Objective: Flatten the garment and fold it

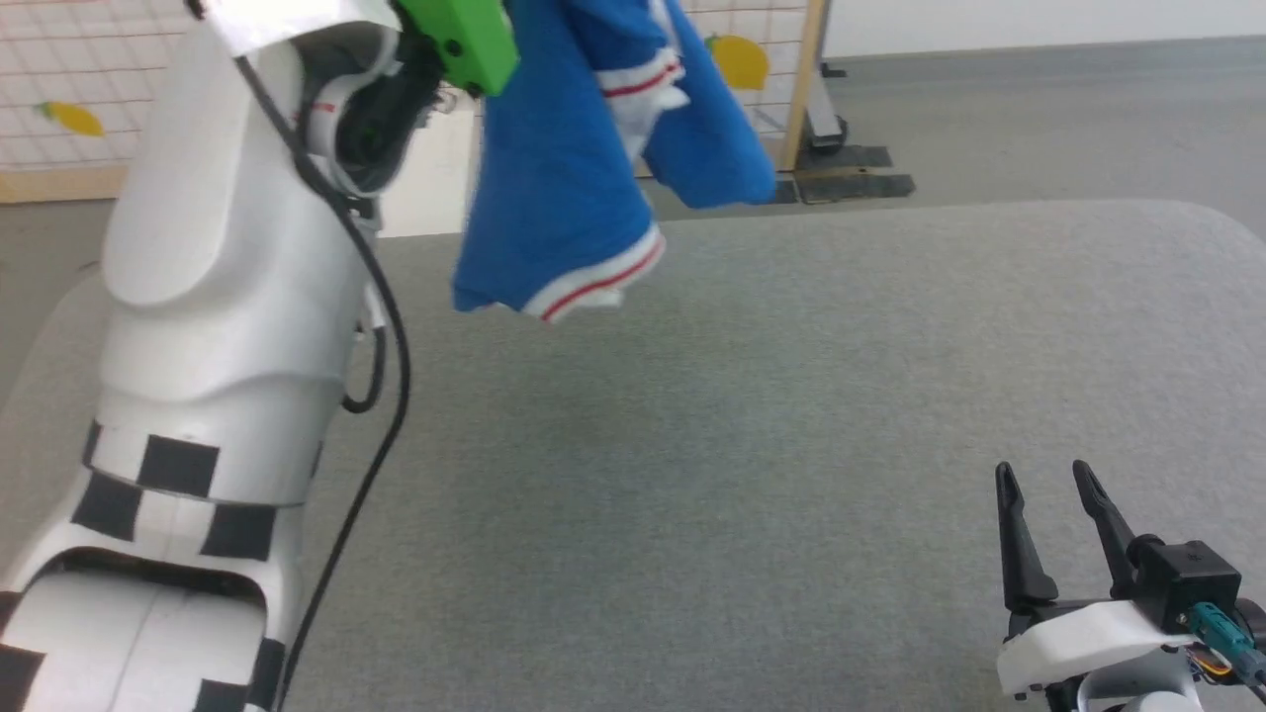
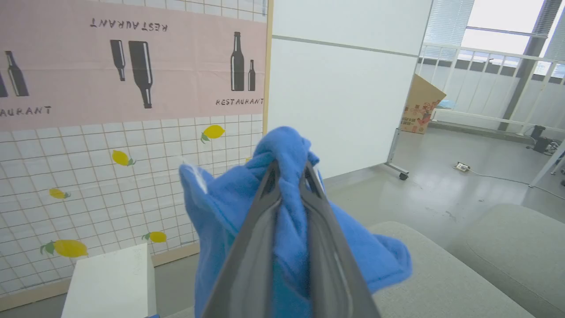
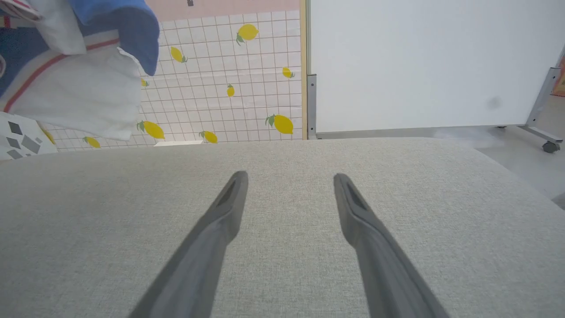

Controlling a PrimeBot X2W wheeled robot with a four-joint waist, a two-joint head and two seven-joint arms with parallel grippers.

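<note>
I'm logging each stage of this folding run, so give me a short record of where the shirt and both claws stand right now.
T-shirt: blue with white, red-striped trim; bunched, hanging in the air above the table
left claw: held high, shut on the T-shirt
right claw: open, empty, low over the table
flattening: not yet done
folding: not yet done

garment (image 1: 554,198) top cut off at upper edge, hem blurred

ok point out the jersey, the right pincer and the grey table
jersey (image 1: 554,198) head view, hanging blue body
right pincer (image 3: 290,176) right wrist view, midway between fingertips
grey table (image 1: 791,396) head view, bare top
</note>
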